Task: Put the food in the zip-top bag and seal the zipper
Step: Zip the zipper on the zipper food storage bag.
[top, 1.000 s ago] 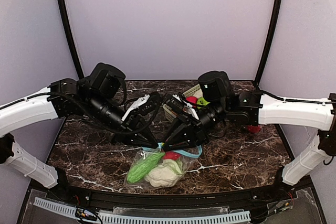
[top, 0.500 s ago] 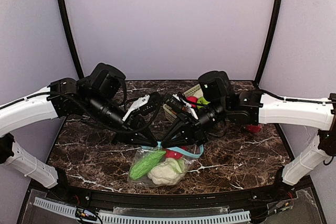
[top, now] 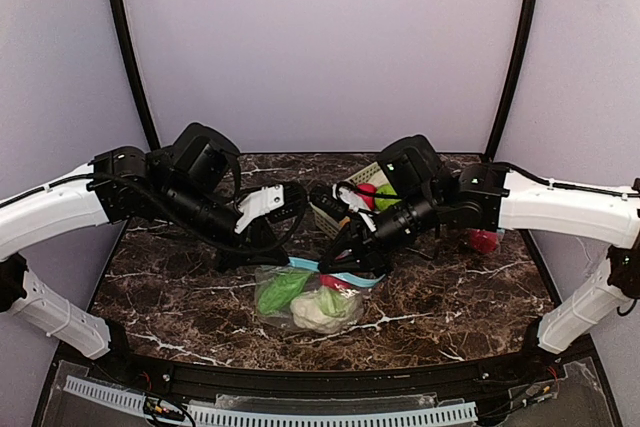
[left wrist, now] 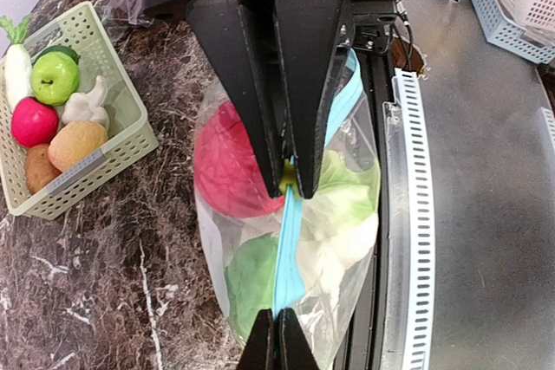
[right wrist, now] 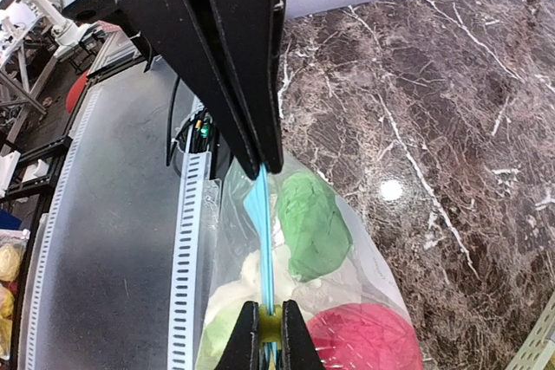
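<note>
The clear zip-top bag (top: pixel 305 299) lies between both grippers with its blue zipper strip (left wrist: pixel 290 240) stretched taut. Inside it are red food (left wrist: pixel 227 166), green food (right wrist: pixel 312 221) and white cauliflower (left wrist: pixel 347 240). My left gripper (left wrist: pixel 277 340) is shut on one end of the strip; in the top view the left gripper (top: pixel 297 265) is at the bag's left. My right gripper (right wrist: pixel 267 328) is shut on the yellow-green zipper slider (right wrist: pixel 270 327), and shows in the top view (top: pixel 345 269) at the bag's right.
A pale green lattice basket (left wrist: pixel 130 119) holds more food, among it a green apple (left wrist: pixel 54 77) and a red fruit (left wrist: pixel 35 120); it stands behind the grippers (top: pixel 340 202). A red piece (top: pixel 484 240) lies at the right. The table's near edge rail (top: pixel 300 412) is close in front of the bag.
Both grippers have moved away from the near edge, keeping hold of the bag's top. The bag has shifted with them and sits further back, its zipper drawn tauter.
</note>
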